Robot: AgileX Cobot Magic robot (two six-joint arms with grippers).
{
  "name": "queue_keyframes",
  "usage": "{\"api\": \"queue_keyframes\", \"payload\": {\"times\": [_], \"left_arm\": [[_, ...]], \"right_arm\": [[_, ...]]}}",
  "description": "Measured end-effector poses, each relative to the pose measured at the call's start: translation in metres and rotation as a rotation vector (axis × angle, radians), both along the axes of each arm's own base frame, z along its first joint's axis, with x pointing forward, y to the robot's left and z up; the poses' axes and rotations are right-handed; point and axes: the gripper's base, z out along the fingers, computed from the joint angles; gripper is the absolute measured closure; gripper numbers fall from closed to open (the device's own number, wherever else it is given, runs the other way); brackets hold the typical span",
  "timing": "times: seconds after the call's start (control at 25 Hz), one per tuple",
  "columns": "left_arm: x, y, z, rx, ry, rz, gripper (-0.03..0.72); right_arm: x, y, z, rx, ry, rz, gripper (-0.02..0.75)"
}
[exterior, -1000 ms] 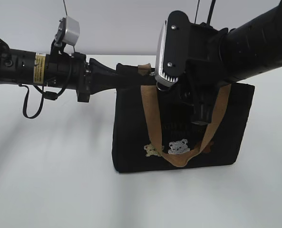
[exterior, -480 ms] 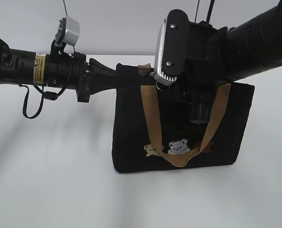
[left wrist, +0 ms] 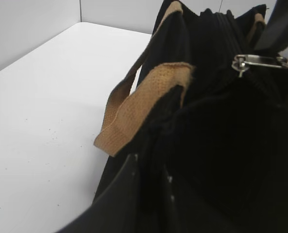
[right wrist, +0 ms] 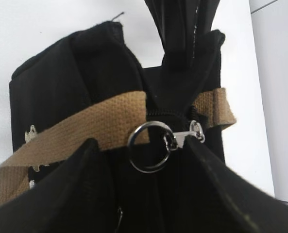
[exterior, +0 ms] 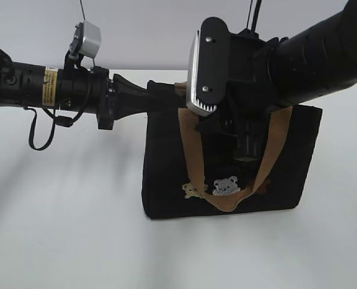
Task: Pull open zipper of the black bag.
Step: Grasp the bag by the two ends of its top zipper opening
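The black bag (exterior: 166, 180) stands upright on the white table, tan handles (exterior: 193, 150) hanging over its front. My left gripper (exterior: 157, 96) comes in from the left and is shut on the bag's top left corner; its wrist view shows black fabric pinched between the fingers (left wrist: 151, 167). My right gripper (right wrist: 141, 145) hangs over the bag's top with its jaws open. The zipper (right wrist: 163, 114) runs along the top edge. Its silver clasp (right wrist: 187, 136) and round ring (right wrist: 149, 146) lie between the right fingertips, untouched. The clasp (left wrist: 253, 60) also shows in the left wrist view.
The white table (exterior: 64, 229) stretches left of and in front of the bag, with a pale wall behind. A black cable loop (exterior: 37, 135) hangs under the left arm. The right arm's silver camera housing (exterior: 202, 72) covers the bag's top middle.
The right arm has shifted a little to the left over the bag's top. The left arm and the bag have stayed still.
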Motion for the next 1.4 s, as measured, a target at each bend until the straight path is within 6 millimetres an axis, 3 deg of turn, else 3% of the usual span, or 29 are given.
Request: {"api": "queue_keyframes", "payload": {"times": [0.2,0.4,0.52,1.16,1.4], "left_arm": [[0.0,0.0,0.0,0.0,0.0,0.0,0.645],[0.0,0.0,0.0,0.0,0.0,0.0,0.645],[0.0,0.0,0.0,0.0,0.0,0.0,0.645],[0.0,0.0,0.0,0.0,0.0,-0.001,0.645],[0.0,0.0,0.0,0.0,0.0,-0.001,0.645]], "right_arm": [[0.0003,0.0,0.0002,0.0,-0.004,0.0,0.351],[0.0004,0.0001,-0.0001,0.0,-0.004,0.0,0.512],[0.0005,0.0001,0.0,0.001,-0.005,0.0,0.566],[0.0002,-0.0004,0.0031,0.048,0.018,-0.056,0.592],[0.0006,-0.0003,0.0035,0.061,0.023,-0.071,0.741]]}}
